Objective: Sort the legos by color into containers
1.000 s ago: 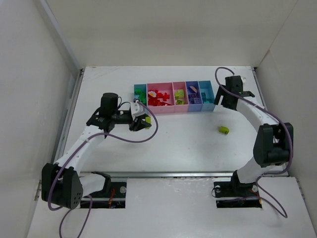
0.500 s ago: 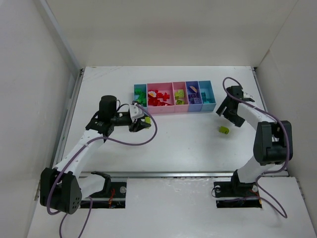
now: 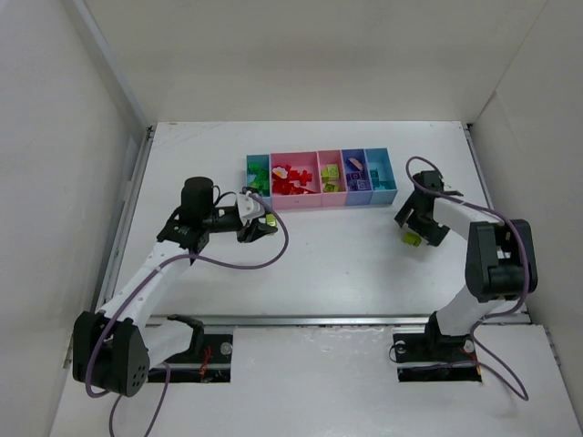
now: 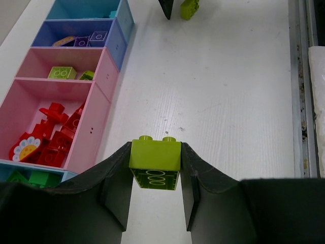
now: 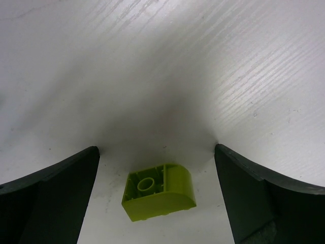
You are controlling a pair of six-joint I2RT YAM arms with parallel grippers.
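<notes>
The left end effector [image 4: 155, 155] is closed on a lime-yellow brick [image 4: 155, 162]. Its two dark fingers [image 4: 116, 189] press the brick's sides, with the studs pointing away from the wrist and pale ovals printed on the near face. The brick is held clear of the bench [image 4: 233, 101]; how high cannot be told.

Ahead and to the left of this end effector lies the row of bins [image 4: 107, 76]. The nearest light-blue bin is cut off by the fingers and shows only a few green pieces [image 4: 29, 178]. Beyond it the wide pink bin holds red pieces [image 4: 48, 140], the narrow pink one holds lime bricks [image 4: 62, 72], and the purple-blue one holds purple bricks [image 4: 91, 38]. The farthest bin runs off the frame, and its contents are hard to make out.

The right end effector [image 5: 157, 168] is spread wide and grips nothing. Between its fingers [image 5: 48, 195], touching neither, a curved lime-yellow piece [image 5: 158, 197] lies on the bench with its hollow underside showing. From above, the end effector partly covers this piece, so only a small lime patch shows.
</notes>
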